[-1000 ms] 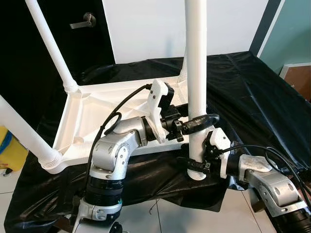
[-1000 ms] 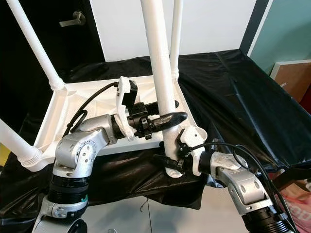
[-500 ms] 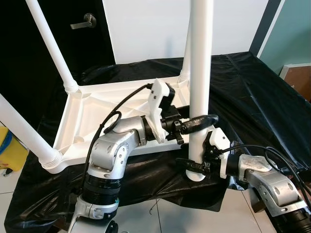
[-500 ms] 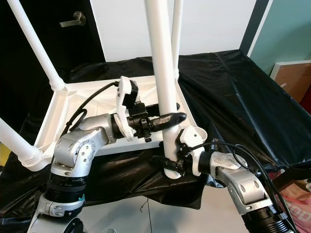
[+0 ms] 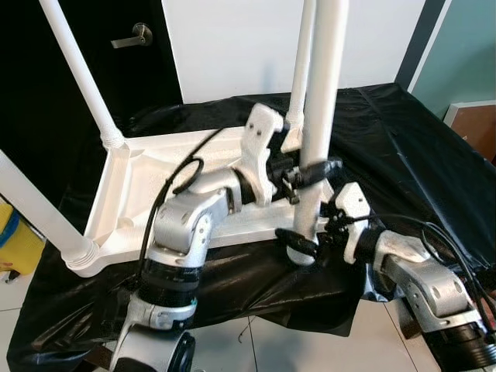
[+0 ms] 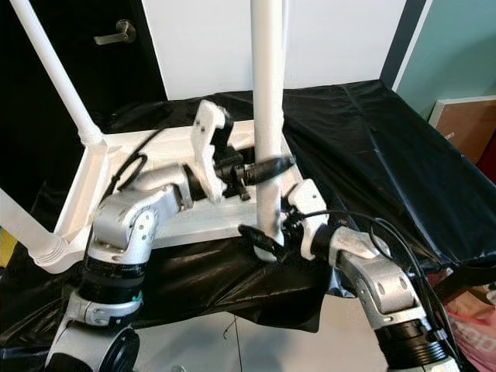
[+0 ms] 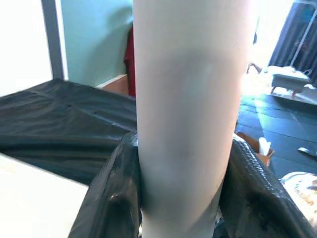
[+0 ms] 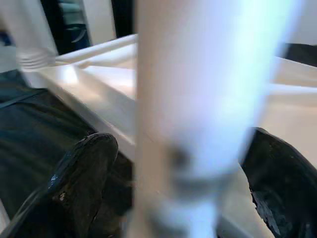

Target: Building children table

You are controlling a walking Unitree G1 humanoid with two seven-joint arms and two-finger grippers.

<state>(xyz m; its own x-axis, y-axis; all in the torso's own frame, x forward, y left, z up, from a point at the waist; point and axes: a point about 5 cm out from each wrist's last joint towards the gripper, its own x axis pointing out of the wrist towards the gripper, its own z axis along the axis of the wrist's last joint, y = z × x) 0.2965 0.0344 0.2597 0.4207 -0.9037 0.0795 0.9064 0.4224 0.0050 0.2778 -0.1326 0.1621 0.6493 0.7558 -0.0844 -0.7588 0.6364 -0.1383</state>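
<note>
A white children's table (image 5: 147,182) lies upside down on a black cloth (image 5: 403,155). Three white legs stand in its corners: back left (image 5: 77,70), front left (image 5: 31,205) and back right (image 5: 303,62). A fourth, loose leg (image 5: 322,108) stands almost upright over the front right corner. My left gripper (image 5: 314,169) is shut on its middle, with black fingers (image 7: 109,198) on both sides of the tube (image 7: 185,124). My right gripper (image 5: 299,243) is open around the leg's ribbed lower end (image 8: 198,109), just above the table's rim.
A dark door with a lever handle (image 5: 132,35) is at the back left. A yellow object (image 5: 17,242) sits on the floor to the left, and a brown box (image 5: 477,128) stands at the right. The cloth's front edge hangs over pale floor tiles (image 5: 263,341).
Both arms have lifted the loose leg and carried its lower end in toward the table's front right corner. The leg now leans slightly, top to the right.
</note>
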